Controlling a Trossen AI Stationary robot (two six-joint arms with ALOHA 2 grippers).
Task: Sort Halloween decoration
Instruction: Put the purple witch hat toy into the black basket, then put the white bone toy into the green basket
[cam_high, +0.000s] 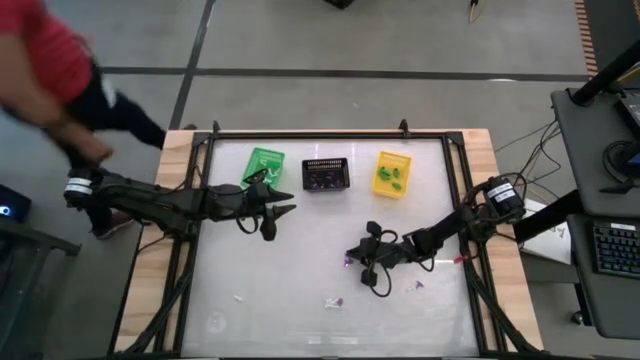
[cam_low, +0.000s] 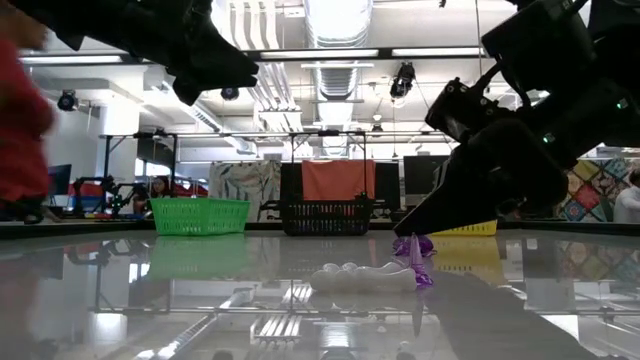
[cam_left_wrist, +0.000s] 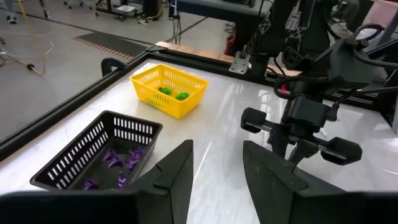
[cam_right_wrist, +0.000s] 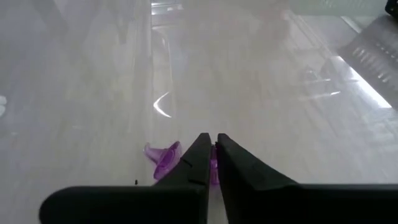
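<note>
My right gripper (cam_right_wrist: 211, 144) is low over the table's middle right, shut on a purple trinket (cam_right_wrist: 164, 159) that also shows in the high view (cam_high: 348, 262) and the low view (cam_low: 413, 246). A white trinket (cam_high: 333, 303) and another purple one (cam_high: 418, 285) lie loose near the front. My left gripper (cam_left_wrist: 217, 158) hangs open and holds nothing, above the table beside the green basket (cam_high: 263, 166). My right gripper pinches the purple trinket by one edge (cam_right_wrist: 214, 167) between its two fingertips. The fingers slant down at it from the table's right side. Most of the trinket sticks out to one side of the fingers and rests on the table top.
Three small baskets stand in a row at the back: the green one, a black one (cam_left_wrist: 99, 152) holding purple trinkets, and a yellow one (cam_left_wrist: 169, 90) holding green ones. A person in a red top (cam_high: 40, 60) stands beyond the table's far left corner.
</note>
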